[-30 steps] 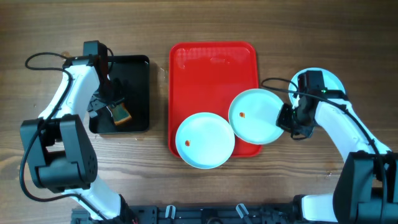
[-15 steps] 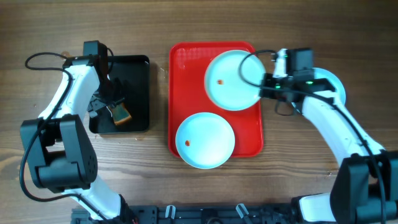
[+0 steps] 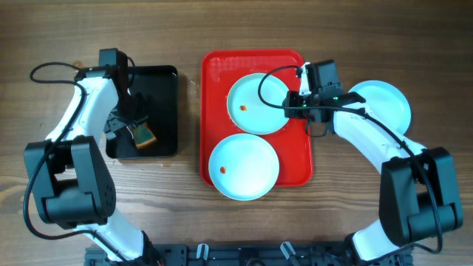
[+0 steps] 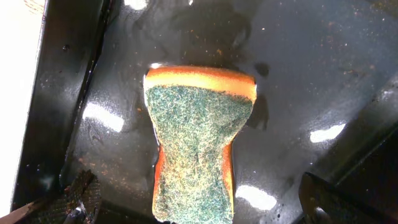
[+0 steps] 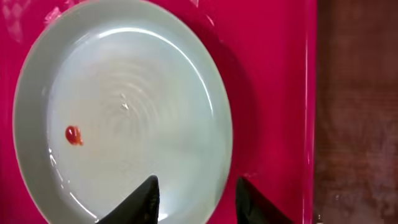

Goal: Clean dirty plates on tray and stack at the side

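My right gripper [image 5: 199, 199] is hovering with its fingers [image 5: 144, 198] partly spread, gripping nothing. One tip is over the stained plate [image 5: 124, 112] and the other over the red tray [image 3: 222, 66], with the plate's rim passing between them. That plate is lying flat at the back of the red tray, its reddish spot [image 5: 73, 135] facing up. The second plate [image 3: 244, 166] is sitting at the tray's front, overhanging the rim. The third plate [image 3: 380, 103] is resting on the table to the right. My left gripper [image 4: 200, 196] is hanging wide apart over the sponge [image 4: 196, 137], which is lying in the wet black tray [image 3: 159, 81].
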Controlling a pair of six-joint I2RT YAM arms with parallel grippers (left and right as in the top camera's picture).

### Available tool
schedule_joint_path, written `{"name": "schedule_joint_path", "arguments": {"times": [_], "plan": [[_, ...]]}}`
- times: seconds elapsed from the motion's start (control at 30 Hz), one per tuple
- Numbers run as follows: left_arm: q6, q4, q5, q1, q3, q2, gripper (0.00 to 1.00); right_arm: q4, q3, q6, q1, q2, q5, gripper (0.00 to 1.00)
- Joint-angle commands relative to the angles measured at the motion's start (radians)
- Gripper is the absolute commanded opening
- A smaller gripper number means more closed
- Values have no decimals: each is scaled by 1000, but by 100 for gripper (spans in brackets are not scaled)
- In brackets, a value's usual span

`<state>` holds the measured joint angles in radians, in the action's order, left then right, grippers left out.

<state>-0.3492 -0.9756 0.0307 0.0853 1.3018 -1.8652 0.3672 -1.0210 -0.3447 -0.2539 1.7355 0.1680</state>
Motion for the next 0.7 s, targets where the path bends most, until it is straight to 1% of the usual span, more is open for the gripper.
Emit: {"name": "schedule_joint_path", "arguments": {"times": [0.0,0.03,0.1,0.13,0.2,0.33,0.4,0.5,0.57,0.6,0.63,0.67], "plan": [[5,0,-4,3,-5,5,100,23,-19,-124,-5,-19,13,44],[5,0,-4,3,-5,5,100,25,-19,-105,-5,-32,12,44],[5,0,-4,3,-5,5,100,44,-21,3,-3,-63,11,42],[5,0,-4,3,-5,5,100,98,-36,108,-3,-98,10,41],[5,0,-4,3,-5,5,100,168,-60,166,-3,-144,-5,40],[2,4,-6,3,-5,5,100,262,-80,169,-3,-271,14,43],[-2,64,-33,2,-5,5,100,286,-80,158,-3,-323,20,44],[-2,79,-151,2,-6,5,100,315,-80,129,-3,-362,28,45],[-2,78,-196,2,-6,4,100,328,-80,128,-3,-363,27,45],[5,74,-193,1,-11,3,100,334,-80,128,-3,-363,27,45],[1,73,-150,1,-27,2,100,336,-80,123,-3,-363,27,45],[-50,72,-89,1,-47,2,100,335,-80,101,-3,-363,27,45]]}}
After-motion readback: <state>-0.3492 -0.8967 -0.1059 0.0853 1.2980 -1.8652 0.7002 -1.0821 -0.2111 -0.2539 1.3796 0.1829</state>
